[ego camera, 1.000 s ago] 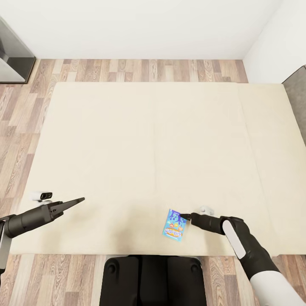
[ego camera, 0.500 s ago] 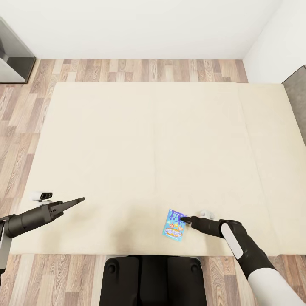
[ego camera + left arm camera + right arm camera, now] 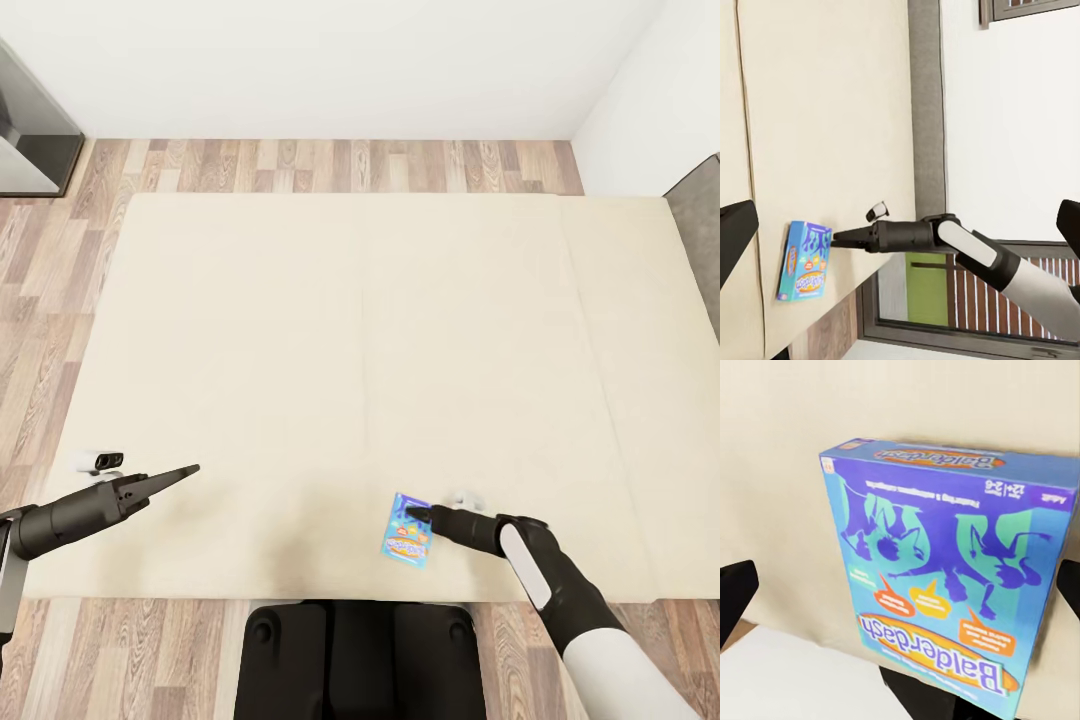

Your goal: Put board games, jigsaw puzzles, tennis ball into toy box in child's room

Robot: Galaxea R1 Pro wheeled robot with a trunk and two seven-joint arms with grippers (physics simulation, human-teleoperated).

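Observation:
A blue, colourfully printed board game [image 3: 407, 531] lies flat on the beige bed [image 3: 350, 330], near the bed's front edge. My right gripper [image 3: 416, 516] is open at the box's right side, fingertips over its edge. The right wrist view shows the same board game [image 3: 945, 577] lettered Balderdash, with one dark finger [image 3: 735, 592] at each side of it. Well to the left, my left gripper [image 3: 185, 470] hovers open over the mattress's front left part and holds nothing. In the left wrist view the board game [image 3: 804, 260] lies at the right gripper's [image 3: 838, 239] tip.
Wood-plank floor [image 3: 330, 160] surrounds the bed. A dark grey unit [image 3: 30, 130] stands at the back left, and a grey surface [image 3: 700, 230] lies along the bed's right side. White walls close the back and right. My base [image 3: 360, 660] touches the bed's front edge.
My right gripper has slid left over the blue board game's right edge. The left arm and the box have stayed where they were.

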